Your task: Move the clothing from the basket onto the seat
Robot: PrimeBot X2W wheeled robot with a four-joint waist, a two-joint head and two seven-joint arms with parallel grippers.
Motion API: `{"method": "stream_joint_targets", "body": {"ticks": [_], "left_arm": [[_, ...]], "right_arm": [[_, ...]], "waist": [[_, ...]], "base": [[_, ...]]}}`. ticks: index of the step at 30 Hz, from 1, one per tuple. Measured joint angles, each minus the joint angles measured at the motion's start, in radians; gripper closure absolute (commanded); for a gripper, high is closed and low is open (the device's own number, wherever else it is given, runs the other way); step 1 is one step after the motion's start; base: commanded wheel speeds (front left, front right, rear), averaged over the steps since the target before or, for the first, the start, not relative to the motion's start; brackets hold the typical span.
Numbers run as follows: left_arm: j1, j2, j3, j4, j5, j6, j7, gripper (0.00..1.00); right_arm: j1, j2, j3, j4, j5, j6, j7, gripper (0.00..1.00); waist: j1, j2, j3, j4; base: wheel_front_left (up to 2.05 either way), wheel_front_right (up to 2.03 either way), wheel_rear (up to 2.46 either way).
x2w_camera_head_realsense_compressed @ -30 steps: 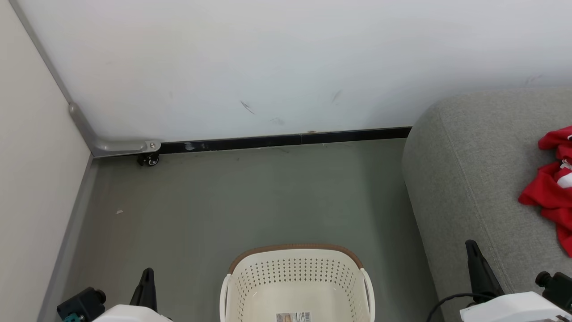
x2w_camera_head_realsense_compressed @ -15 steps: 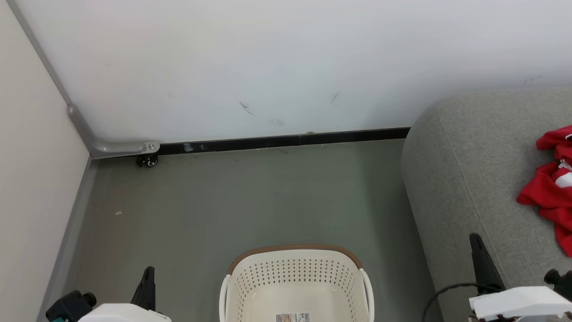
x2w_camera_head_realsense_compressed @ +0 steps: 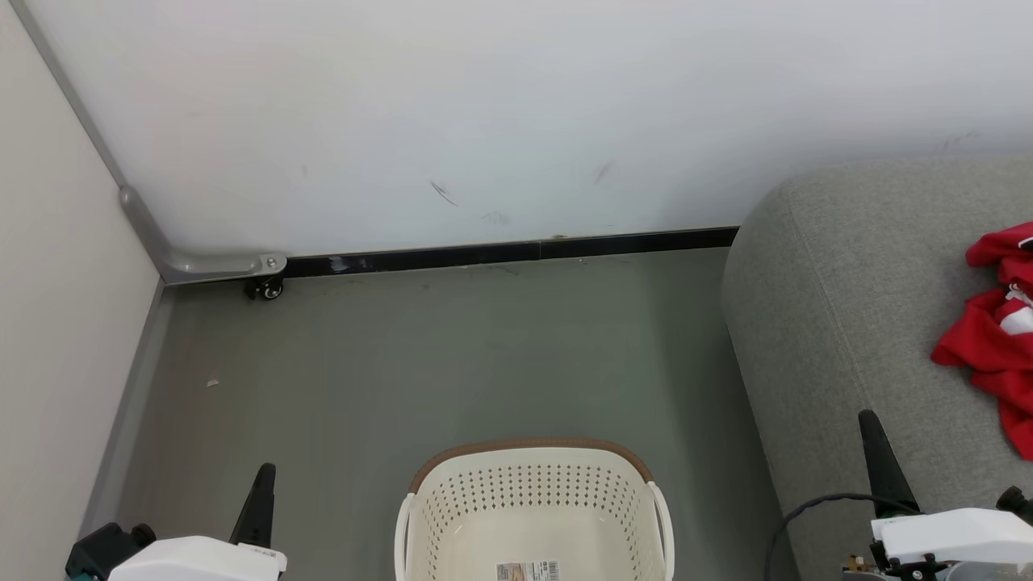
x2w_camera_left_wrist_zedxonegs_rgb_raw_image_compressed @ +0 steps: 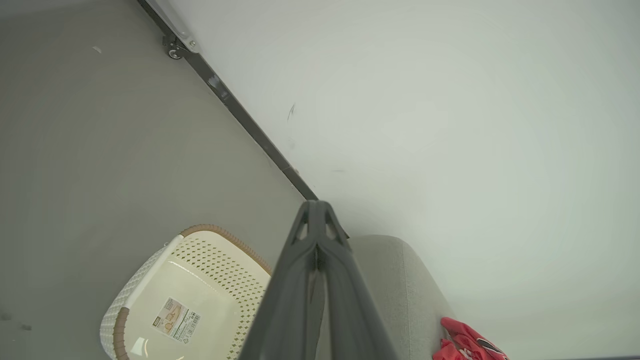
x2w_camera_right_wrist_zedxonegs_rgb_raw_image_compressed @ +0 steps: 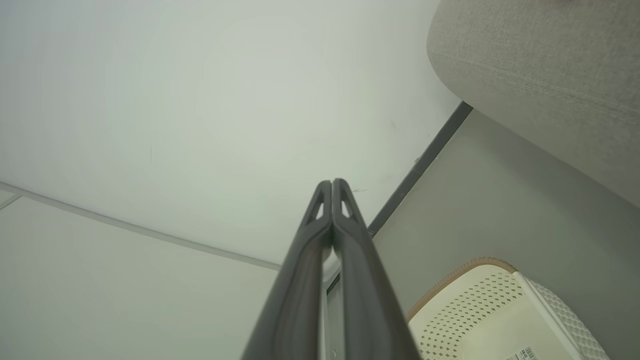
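moved: the right gripper (x2w_camera_head_realsense_compressed: 868,421) has been shifted a little to the right and up in the head view, and the left gripper (x2w_camera_head_realsense_compressed: 265,472) has been lifted a little. the whole view has been nudged too, so the camera was moved a bit.
wall: a big white wall (x2w_camera_head_realsense_compressed: 516,121) is seen at the back, with a few dark marks on it.
floor: a grey-green floor (x2w_camera_head_realsense_compressed: 444,355) is spread out from the wall to the seat.
seat: the big grey seat (x2w_camera_head_realsense_compressed: 847,307) is seen on the right.
basket: the cream basket (x2w_camera_head_realsense_compressed: 529,445) is set on the floor, just left of the seat. its bare bottom is seen inside.
clothing: the red clothing (x2w_camera_head_realsense_compressed: 989,347) is piled on the seat, well apart from the basket and both grippers.
right gripper: the fingers are pressed together and nothing is held. it is pointed up by the seat's front.
left gripper: the fingers are pressed together and nothing is held. it is kept left of the basket.
label sticker: a label sticker (x2w_camera_head_realsense_compressed: 529,571) is stuck to the basket's bottom.
wheel: a small black wheel (x2w_camera_head_realsense_compressed: 265,287) is tucked in the far left corner.
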Motion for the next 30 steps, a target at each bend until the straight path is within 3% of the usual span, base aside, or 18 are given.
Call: {"method": "stream_joint_targets", "body": {"ticks": [30], "left_arm": [[-0.037,-0.015,0.081,-0.029,-0.413,-0.096,0.095,1.00]], "right_arm": [[-0.065,-0.003,-0.016,0.000,0.409,0.000,0.053,1.00]], "waist": [[-0.0021,0.0000,0.013,-0.007]], "base": [[0.00,0.00,0.00]]}}
